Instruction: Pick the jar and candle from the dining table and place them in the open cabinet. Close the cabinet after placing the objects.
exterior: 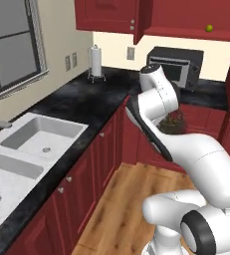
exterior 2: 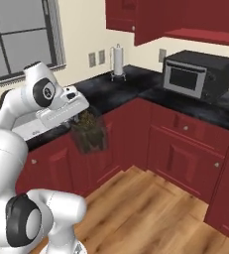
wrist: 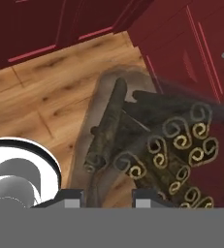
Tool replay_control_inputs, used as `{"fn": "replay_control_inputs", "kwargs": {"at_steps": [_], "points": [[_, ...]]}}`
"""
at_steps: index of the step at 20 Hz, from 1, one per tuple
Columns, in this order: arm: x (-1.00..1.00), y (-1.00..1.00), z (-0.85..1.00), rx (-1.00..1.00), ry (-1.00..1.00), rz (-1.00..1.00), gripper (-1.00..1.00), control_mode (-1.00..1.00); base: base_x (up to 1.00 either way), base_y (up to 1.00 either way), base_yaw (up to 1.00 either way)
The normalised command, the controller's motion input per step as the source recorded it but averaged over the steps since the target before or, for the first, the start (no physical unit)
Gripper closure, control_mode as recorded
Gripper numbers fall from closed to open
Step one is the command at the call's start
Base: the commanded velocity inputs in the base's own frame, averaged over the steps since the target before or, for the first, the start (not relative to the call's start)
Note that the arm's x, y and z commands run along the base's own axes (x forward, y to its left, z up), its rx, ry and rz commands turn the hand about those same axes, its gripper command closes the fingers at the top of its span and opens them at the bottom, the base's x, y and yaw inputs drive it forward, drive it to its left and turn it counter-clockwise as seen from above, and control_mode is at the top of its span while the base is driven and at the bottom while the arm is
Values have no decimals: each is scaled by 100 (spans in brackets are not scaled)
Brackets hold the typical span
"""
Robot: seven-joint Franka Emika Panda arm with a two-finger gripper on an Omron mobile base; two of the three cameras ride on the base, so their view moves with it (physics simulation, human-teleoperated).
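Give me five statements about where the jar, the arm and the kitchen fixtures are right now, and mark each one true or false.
1. The jar hangs from the gripper, over the wooden floor. True.
2. The jar stands on the black counter. False: it is in the air in front of the red lower cabinets, touching no surface.
3. A microwave sits on the counter under the wall cabinets. True.
4. The paper towel holder stands inside the sink. False: it stands on the counter by the wall, far from the sink.
5. The jaws are empty. False: they are closed on the jar, whose rolled sticks show in the hand view.
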Motion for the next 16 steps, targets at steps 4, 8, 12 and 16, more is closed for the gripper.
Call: {"fn": "replay_control_inputs", "kwargs": {"at_steps": [4,8,12,16], "points": [[0,0,0,0,0,0,100,100,75,-25,-22],[0,0,0,0,0,0,100,100,78,-24,-20],[0,0,0,0,0,0,100,100,76,-22,-19],[0,0,0,0,0,0,100,100,74,-19,-17]]}}
